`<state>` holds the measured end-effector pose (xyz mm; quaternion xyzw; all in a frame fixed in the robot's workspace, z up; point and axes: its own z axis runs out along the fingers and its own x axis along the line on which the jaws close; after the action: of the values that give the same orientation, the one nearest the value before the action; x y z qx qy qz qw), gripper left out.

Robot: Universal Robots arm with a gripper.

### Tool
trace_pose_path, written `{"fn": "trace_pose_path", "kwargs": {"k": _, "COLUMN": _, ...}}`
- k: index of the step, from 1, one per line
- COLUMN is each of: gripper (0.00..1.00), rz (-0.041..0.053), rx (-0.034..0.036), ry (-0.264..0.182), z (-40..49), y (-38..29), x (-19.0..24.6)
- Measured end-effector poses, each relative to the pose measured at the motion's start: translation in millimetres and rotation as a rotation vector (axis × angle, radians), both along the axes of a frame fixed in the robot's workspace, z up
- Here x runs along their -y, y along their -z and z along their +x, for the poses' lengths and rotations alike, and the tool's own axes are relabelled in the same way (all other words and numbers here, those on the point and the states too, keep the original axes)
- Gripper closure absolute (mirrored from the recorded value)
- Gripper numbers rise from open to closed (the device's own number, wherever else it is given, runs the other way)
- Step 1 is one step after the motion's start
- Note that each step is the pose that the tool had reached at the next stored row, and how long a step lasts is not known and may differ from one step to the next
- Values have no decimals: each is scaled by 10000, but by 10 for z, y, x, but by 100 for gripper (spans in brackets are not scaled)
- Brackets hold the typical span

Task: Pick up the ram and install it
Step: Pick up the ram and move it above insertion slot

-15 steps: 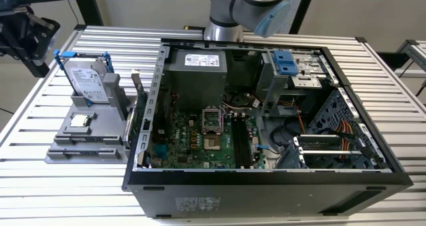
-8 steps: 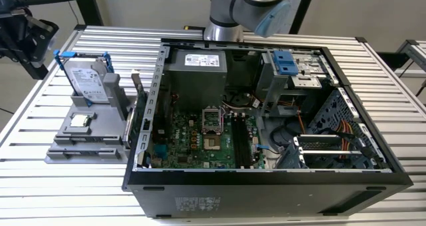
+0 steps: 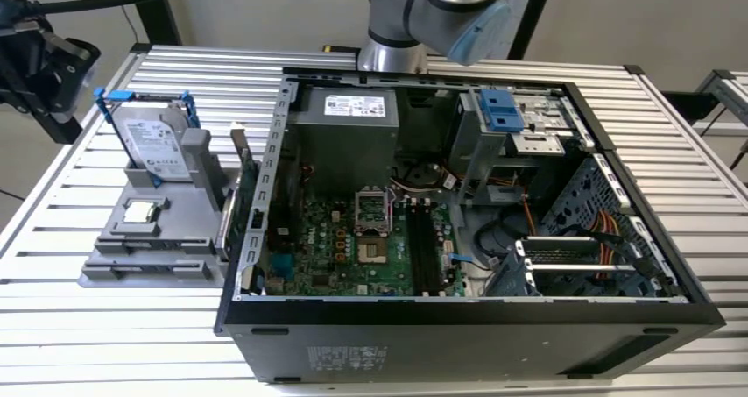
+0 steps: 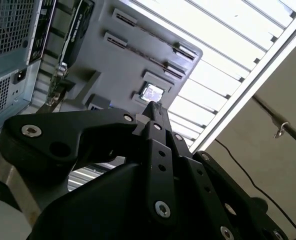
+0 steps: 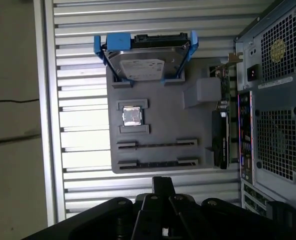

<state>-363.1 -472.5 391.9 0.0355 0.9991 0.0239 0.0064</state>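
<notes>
exterior view: an open case (image 3: 468, 331) lies on the slatted counter (image 3: 70, 344) with its board (image 3: 339, 248) bared, and the arm (image 3: 456, 3) rises behind it. beside the case, at the exterior view's left, a grey holder (image 3: 129, 270) carries an upright drive (image 3: 150, 143) and a chip (image 3: 140, 211). a dark card (image 3: 229, 217) stands on edge between holder and case. the board slots (image 3: 419, 248) are long black bars, too dark to tell whether the ram sits in one. second wrist view: the end effector (image 4: 153, 107) hangs above the counter by the holder, fingers together at one tip with nothing between them. beyond the tip lie the chip and the two holder slots (image 4: 153, 36). each is a thin line between raised end blocks, with no stick's face seen standing in it. first wrist view: the end effector (image 5: 163, 181) points at the holder's edge nearest the holder slots (image 5: 158, 145), well apart from the drive (image 5: 140, 62) at the far end. the card (image 5: 219, 137) stands along the holder's side, just beside the case's vented back. the ram is not in the grip, and where it is cannot be told. it may sit edge-on in a holder slot or be seated in a board slot. so either the pickup is not yet made or the install is done, and the views do not settle which.
</notes>
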Motion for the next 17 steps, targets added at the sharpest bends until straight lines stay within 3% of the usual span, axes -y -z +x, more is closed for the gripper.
{"fn": "trace_pose_path", "kwargs": {"k": 11, "gripper": 100, "rz": 0, "rx": -13, "ry": 0, "z": 1, "y": 1, "x": 83}}
{"fn": "trace_pose_path", "kwargs": {"k": 17, "gripper": 100, "rz": 0, "rx": -28, "ry": -26, "z": 16, "y": 1, "x": 102}}
